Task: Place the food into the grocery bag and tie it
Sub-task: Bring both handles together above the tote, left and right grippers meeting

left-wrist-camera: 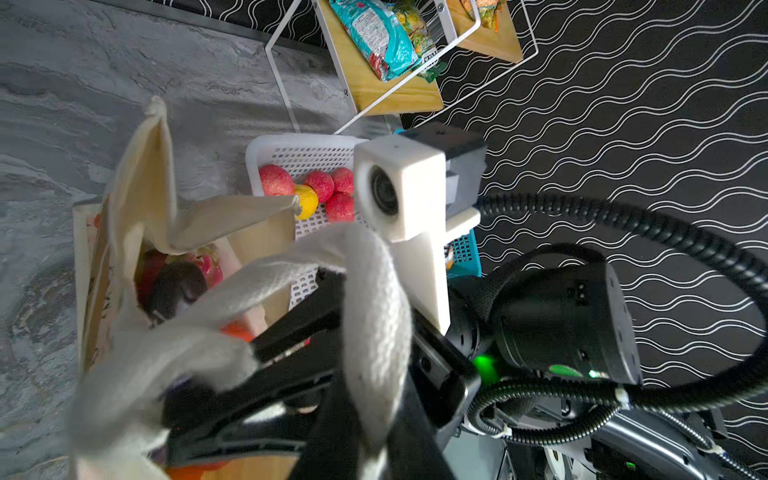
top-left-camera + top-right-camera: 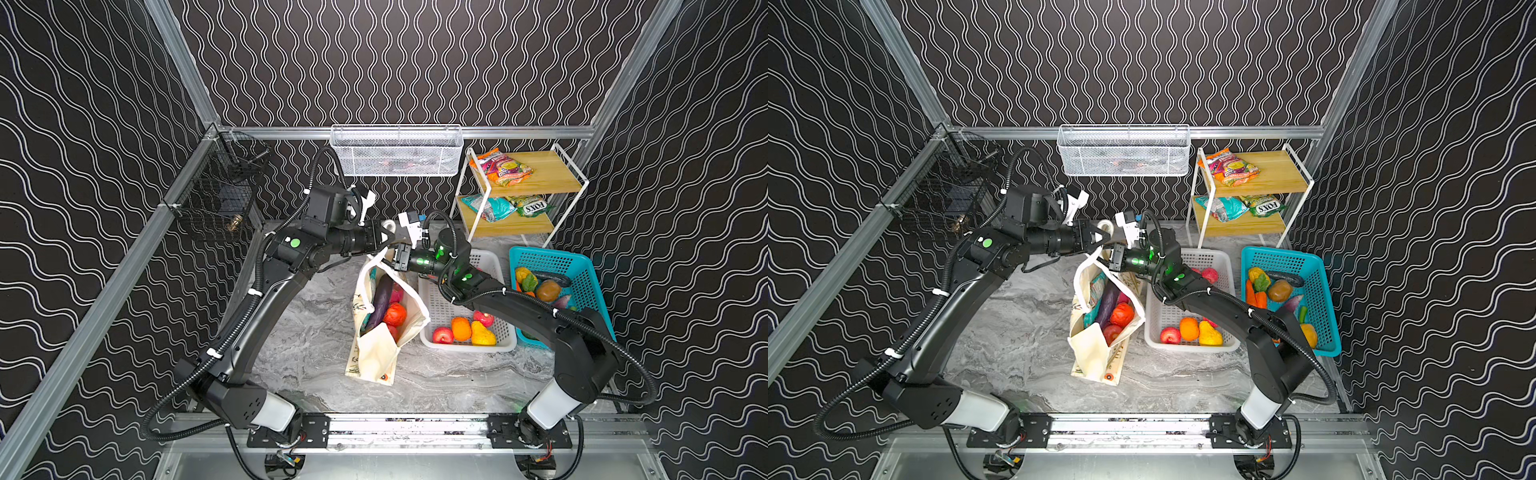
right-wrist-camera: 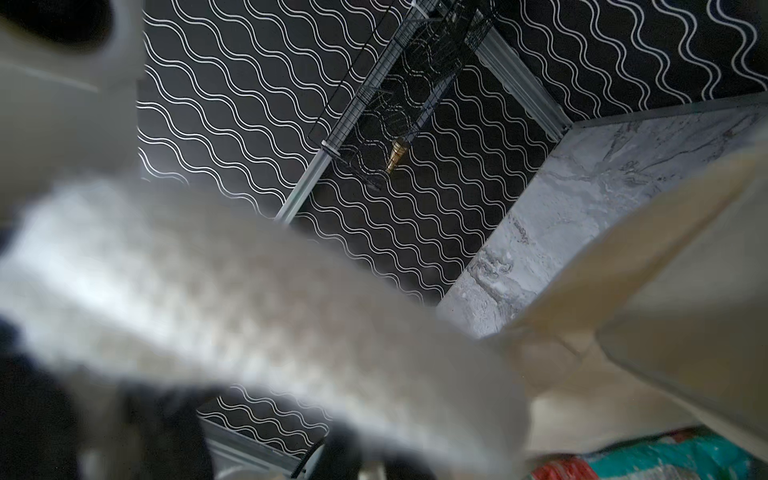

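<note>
Left end effector [image 2: 387,238] is clamped shut on a white strap handle [image 2: 362,291] of the grocery bag [image 2: 374,361], which stands on the table [image 2: 311,332] just below it with food [image 2: 394,314] inside. Right end effector [image 2: 390,261], close beside, pinches a strap too. Limp straps and soft, loaded canvas will likely sag, so grip mid-loop. Beyond it, a shelf packet [image 2: 533,208] reads FOXS, upside down.

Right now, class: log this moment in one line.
left gripper: shut on strap | right gripper: shut on strap | grocery bag: standing, food inside
</note>
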`<state>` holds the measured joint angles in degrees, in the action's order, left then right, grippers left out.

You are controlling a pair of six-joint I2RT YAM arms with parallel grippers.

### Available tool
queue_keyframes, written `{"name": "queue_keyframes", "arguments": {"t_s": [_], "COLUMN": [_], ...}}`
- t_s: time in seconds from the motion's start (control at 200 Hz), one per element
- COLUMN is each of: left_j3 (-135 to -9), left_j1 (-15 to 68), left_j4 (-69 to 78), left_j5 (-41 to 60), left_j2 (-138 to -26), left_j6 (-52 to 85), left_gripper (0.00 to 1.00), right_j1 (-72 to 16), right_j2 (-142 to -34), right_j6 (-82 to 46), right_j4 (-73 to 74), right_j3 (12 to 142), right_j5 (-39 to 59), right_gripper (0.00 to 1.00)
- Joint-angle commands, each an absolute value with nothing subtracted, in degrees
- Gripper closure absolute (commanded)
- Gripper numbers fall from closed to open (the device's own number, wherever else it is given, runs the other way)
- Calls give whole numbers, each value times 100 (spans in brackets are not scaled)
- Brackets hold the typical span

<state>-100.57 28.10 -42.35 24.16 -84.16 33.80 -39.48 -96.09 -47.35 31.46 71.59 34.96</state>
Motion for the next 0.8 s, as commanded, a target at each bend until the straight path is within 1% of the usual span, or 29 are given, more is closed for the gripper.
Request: {"name": "queue_keyframes", "arguments": {"t_s": [0.0,0.29,0.35,0.42,0.496,0.576,0.651,0.691,0.796], "left_j3": [-10028,-9880,-9780,-9645,-9509,-9377,-9292,-9249,-9220], "left_j1": [2835,2849,2850,2851,2848,2851,2849,2848,2849], "left_j4": [-4375,-4562,-4579,-4580,-4563,-4564,-4558,-4534,-4598], "left_j5": [2377,2398,2416,2445,2470,2516,2565,2591,2559], "left_j2": [-8344,-8140,-8082,-8027,-7949,-7885,-7831,-7795,-7711], "left_j6": [3192,3086,3084,3072,3030,2963,2919,2902,2820], "left_gripper": [95,93,91,87,80,68,54,49,43], "right_j1": [-3912,-3815,-3798,-3794,-3771,-3762,-3753,-3761,-3744], "right_j2": [-9748,-9940,-9948,-9960,-9967,-9976,-9993,-10002,-10020], "right_j6": [-4883,-5071,-5078,-5087,-5098,-5115,-5115,-5123,-5133], "right_j4": [3892,4659,4741,4811,4900,4974,5017,5049,5082], "right_j3": [7311,7338,7354,7376,7383,7383,7392,7392,7398], "right_j5": [3336,3114,3077,3050,3017,3006,2989,2988,2980], "right_gripper": [100,100,100,100,100,100,100,100,100]}}
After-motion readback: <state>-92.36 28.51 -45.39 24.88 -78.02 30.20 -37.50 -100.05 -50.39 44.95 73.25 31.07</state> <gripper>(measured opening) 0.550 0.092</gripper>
